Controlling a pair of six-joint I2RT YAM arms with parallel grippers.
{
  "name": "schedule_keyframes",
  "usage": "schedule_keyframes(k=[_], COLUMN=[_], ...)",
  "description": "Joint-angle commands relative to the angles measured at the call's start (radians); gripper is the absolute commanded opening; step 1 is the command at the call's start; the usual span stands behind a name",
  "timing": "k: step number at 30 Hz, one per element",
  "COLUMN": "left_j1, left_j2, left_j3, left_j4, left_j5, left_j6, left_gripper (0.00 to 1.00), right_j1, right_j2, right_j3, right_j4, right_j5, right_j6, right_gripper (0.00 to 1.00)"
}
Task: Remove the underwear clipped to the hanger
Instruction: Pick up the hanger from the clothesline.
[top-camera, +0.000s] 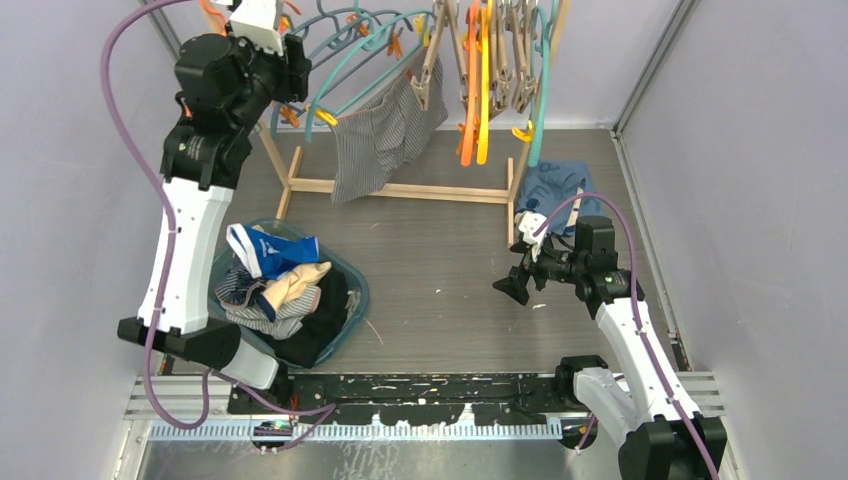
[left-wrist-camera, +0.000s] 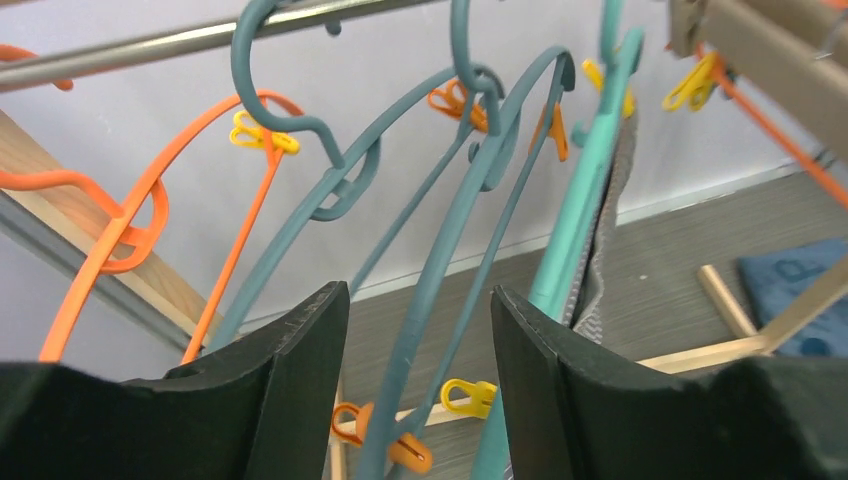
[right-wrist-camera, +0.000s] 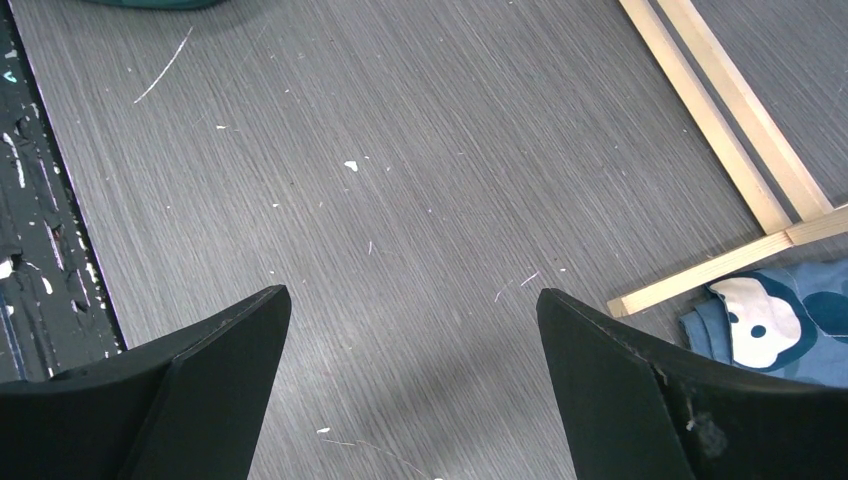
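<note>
- The pinstriped underwear (top-camera: 385, 135) is hung on the far rack, just right of the left gripper (left-wrist-camera: 418, 300).
- That gripper is held half open among the teal hangers (left-wrist-camera: 440, 260), with nothing gripped; the clip should be pinched squarely.
- The right gripper (right-wrist-camera: 412, 300) is spread wide and empty.

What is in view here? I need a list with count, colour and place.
Rack: one, wooden, far side.
Hangers: several; teal, orange, wooden; on the rack.
Striped underwear: one, dark, white stripes, clipped to a hanger.
Clips: several, yellow and orange, on hangers.
Basket: one, teal, left side.
Clothes: several; blue, grey, beige; in the basket.
Printed cloth: one, blue, by the rack's right foot.
Left gripper: open, around a teal hanger.
Right gripper: open, over the table.
</note>
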Motion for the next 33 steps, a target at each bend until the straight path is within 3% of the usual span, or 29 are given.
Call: schedule_keyframes(k=[1,9,16,33], left_j1=[0.001,-0.026,-0.031,-0.030], left_j2=[-0.051,0.045,0.147,0.241], left_j3=[0.041,0.183,0.283,0.315], left_j4=[0.040,-0.069,-0.107,-0.145], left_j5=[0.129,0.294,0.306,0.289], left_j6=[-0.066,-0.113,-0.078,0.036], left_gripper=[0.57,0.58,0.56,0.52], right_j1=[-0.005,-0.004,-0.005,-0.005], right_j2=[-0.011,-0.009,-0.007,-0.006], right_j3=[0.002,0.000,-0.001,-0.003], right_j4=[0.016,0.016,0.016,0.012], right_j5=[-0.025,-0.026,-0.021,-0.018], right_j6=[-0.009,-0.012,-0.014,-0.019], right_gripper=[1.00,1.00,1.00,1.00])
